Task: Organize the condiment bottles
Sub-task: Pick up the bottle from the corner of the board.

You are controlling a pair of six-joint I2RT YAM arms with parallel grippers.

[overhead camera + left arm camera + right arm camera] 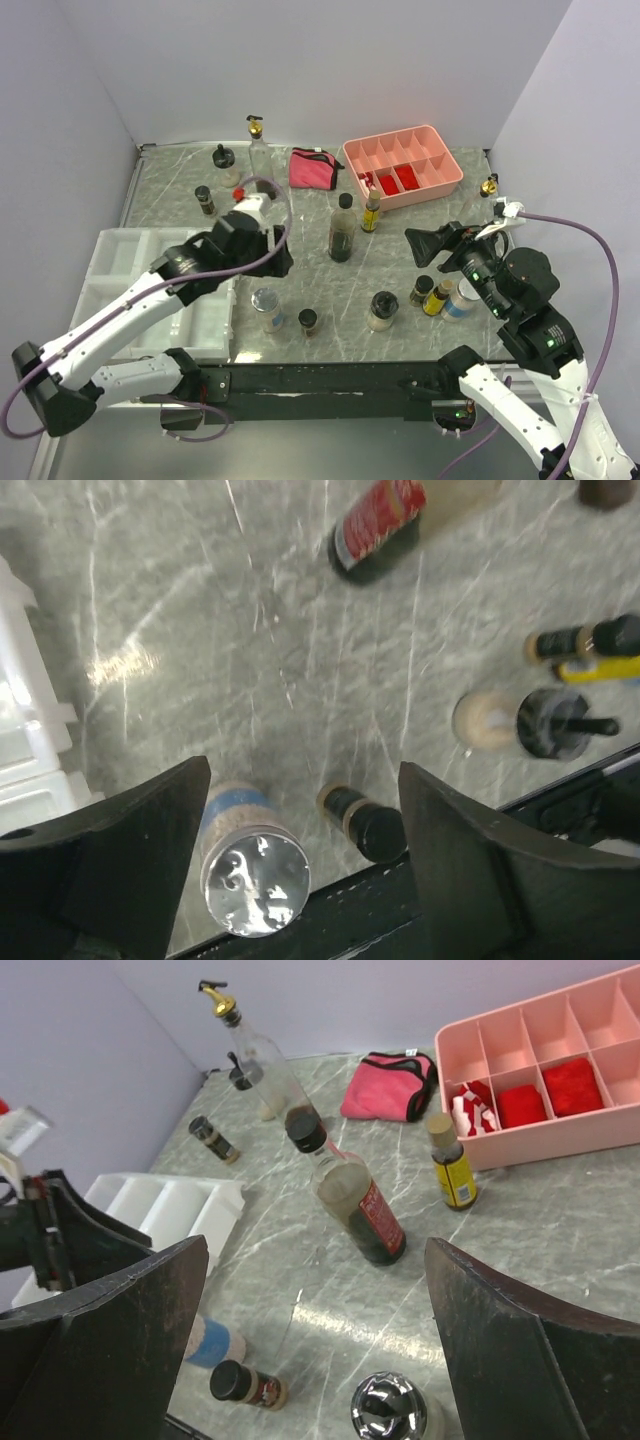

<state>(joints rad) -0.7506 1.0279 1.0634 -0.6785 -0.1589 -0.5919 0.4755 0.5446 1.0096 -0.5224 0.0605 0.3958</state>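
Basically an early stage: the bottles are scattered, nothing is grouped, and the left arm is lining up a first pick. Left gripper [303,780] is wide and empty above the near table edge. The silver-lidded jar [255,875] sits just beside one finger, and a small black-lidded spice jar [365,825] is right beside the other. Next move, probably: descend on one of those two, centre it, close.

Right gripper [315,1250] is also wide, holding nothing, and aimed across the table at the red-label dark bottle [362,1215] mid-table. Beyond that are a small yellow bottle [452,1165] and a gold-spout bottle [250,1045] by the far wall. The white divided tray [165,1205] at left is the likely destination, my guess.

Only the top view shows a gold-topped bottle [488,186] at far right. Only the left wrist view shows how the fingers line up with the jars.
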